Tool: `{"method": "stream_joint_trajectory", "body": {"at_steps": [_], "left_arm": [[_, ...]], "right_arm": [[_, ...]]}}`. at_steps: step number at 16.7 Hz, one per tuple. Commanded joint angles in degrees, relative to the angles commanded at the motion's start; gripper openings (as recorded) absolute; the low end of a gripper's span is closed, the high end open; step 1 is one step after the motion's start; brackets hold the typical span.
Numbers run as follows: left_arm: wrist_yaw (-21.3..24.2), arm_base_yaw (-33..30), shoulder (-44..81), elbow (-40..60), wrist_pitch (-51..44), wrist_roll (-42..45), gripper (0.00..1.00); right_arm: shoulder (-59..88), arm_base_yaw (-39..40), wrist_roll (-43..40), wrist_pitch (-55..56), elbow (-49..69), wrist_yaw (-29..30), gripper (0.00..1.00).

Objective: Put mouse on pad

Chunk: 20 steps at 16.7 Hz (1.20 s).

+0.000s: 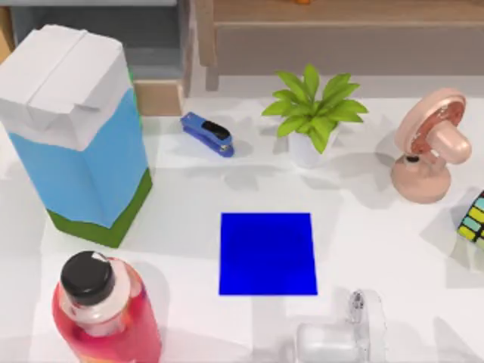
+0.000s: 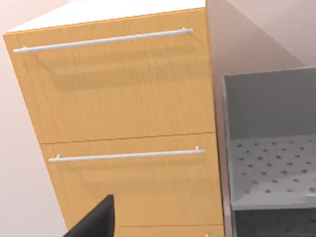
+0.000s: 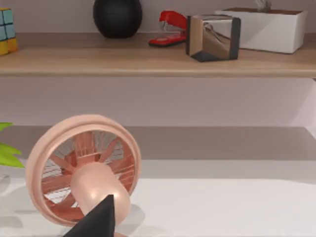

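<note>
white table (image 1: pixel 378 242), blue pad (image 1: pixel 267 253), mouse (image 1: pixel 358 308) beside

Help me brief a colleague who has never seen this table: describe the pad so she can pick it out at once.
Start at the big blue-and-white carton on the table's left, then look right toward the table's middle, in front of the potted plant. The pad lies there, a flat, plain, bright blue square. Unlike the blue stapler behind it, it is paper-thin and featureless.

Pad (image 1: pixel 268 253) bright blue; fan (image 1: pixel 432 144) pink; stapler (image 1: pixel 207 134) blue-black.
</note>
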Motion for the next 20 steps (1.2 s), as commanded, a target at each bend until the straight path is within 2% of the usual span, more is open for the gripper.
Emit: {"method": "stream_joint_trajectory", "body": {"at_steps": [7,13,16,20], "left_arm": [[-0.92,2.84,44.70,34.44,-25.52,4.33,1.00],[-3.15,3.34,79.10,57.81,-47.00,4.08,1.00],[-4.17,3.28,90.33,65.76,-55.23,2.59,1.00],[-4.76,3.25,97.03,70.89,-60.83,0.96,1.00]], "right_arm": [[0.00,0.00,0.00,0.00,0.00,0.00,1.00],[0.00,0.00,0.00,0.00,0.00,0.00,1.00],[0.00,0.00,0.00,0.00,0.00,0.00,1.00],[0.00,0.00,0.00,0.00,0.00,0.00,1.00]]}}
